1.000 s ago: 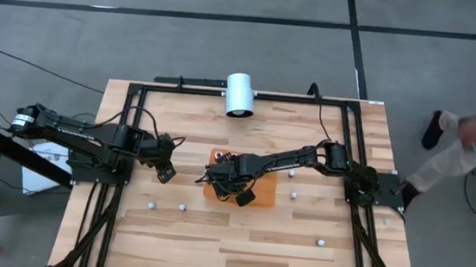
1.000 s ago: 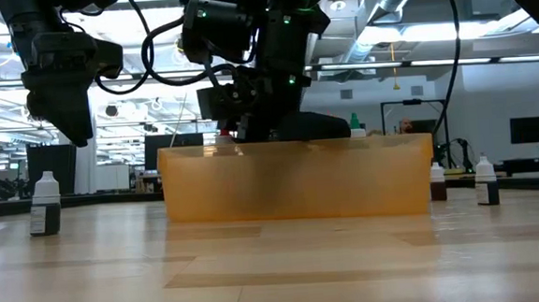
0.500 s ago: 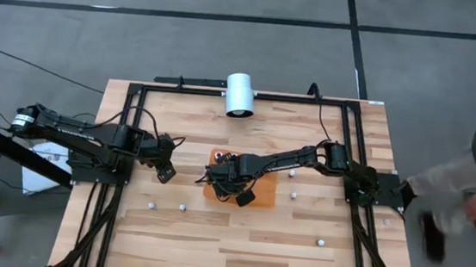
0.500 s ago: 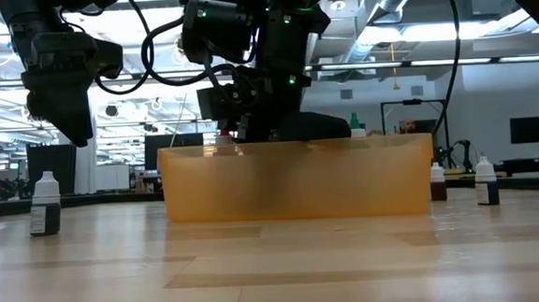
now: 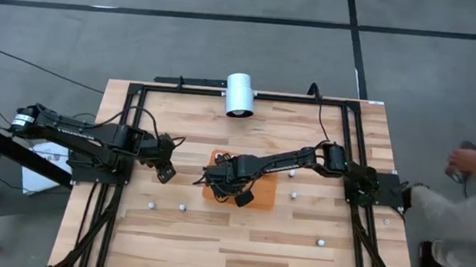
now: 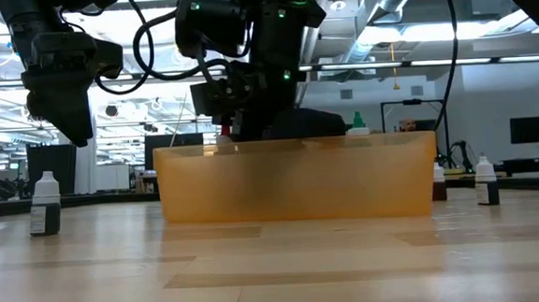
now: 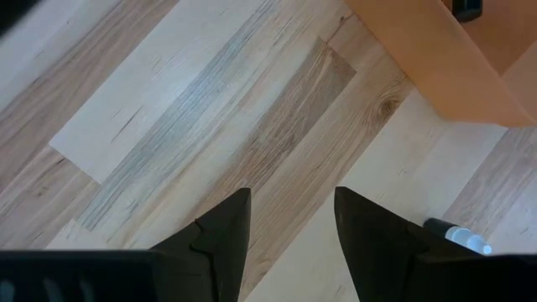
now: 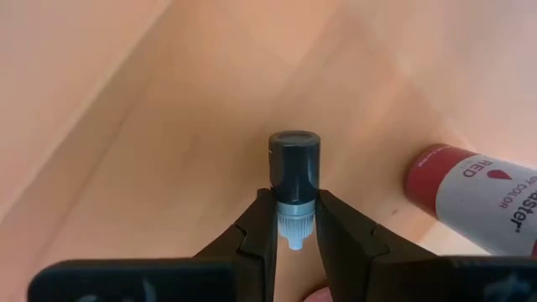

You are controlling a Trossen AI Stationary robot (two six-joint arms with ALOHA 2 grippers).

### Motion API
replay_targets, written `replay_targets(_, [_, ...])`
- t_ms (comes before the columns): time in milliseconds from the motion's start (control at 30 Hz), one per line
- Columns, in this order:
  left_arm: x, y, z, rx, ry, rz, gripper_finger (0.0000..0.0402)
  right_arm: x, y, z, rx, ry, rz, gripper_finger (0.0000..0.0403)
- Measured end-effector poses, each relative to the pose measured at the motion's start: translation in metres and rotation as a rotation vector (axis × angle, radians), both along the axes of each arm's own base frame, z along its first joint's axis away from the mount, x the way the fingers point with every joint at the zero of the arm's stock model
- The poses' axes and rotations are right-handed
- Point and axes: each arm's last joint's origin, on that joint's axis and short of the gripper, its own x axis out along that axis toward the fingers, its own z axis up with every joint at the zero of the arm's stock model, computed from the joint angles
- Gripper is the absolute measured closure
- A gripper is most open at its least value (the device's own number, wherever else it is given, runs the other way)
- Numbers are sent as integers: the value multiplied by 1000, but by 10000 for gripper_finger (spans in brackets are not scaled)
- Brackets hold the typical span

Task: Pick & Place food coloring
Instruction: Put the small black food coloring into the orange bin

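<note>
1. Right now my right gripper point(image 8: 294, 231) is pinched on a small dark bottle point(image 8: 294, 180) of food coloring — the two fingers point(image 8: 256, 231) clamp its pale neck, dark body pointing away from me, inside the orange tray point(image 5: 260, 196).
2. Seen from above, that gripper point(image 5: 221, 174) sits over the tray's nine o'clock end, near the table's middle; from table height I can't tell whether the bottle touches the tray floor or hangs just above it.
3. In the tray already: a red-labelled bottle point(image 8: 478, 201) lying just beside the one I hold, and a green-topped bottle point(image 6: 357, 123) showing above the tray wall at its three o'clock end. So I judge at least two placed, one mid-placement.
4. Left to fetch, as far as I can see: two bottles point(image 5: 152, 204) on the wood at about seven o'clock of the tray, two point(image 5: 292, 192) just off its three o'clock edge, and one point(image 5: 321, 242) out toward five o'clock.
5. My left gripper point(image 7: 285, 226) waits at nine o'clock of the tray, fingers parted over bare wood, holding nothing — a bottle point(image 7: 457, 236) lies close beside it.
6. The white cylinder point(image 5: 240, 94) at twelve o'clock is not my business.
</note>
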Motion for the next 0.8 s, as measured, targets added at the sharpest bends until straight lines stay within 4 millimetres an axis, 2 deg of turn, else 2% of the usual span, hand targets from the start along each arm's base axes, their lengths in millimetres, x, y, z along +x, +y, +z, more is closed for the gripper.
replay_targets(467, [0,0,0,3,0,-7,237,-5,20,1,-38,17,30,337])
replay_targets(800, [0,0,0,3,0,-7,237,1,21,27,-55,-17,-16,337])
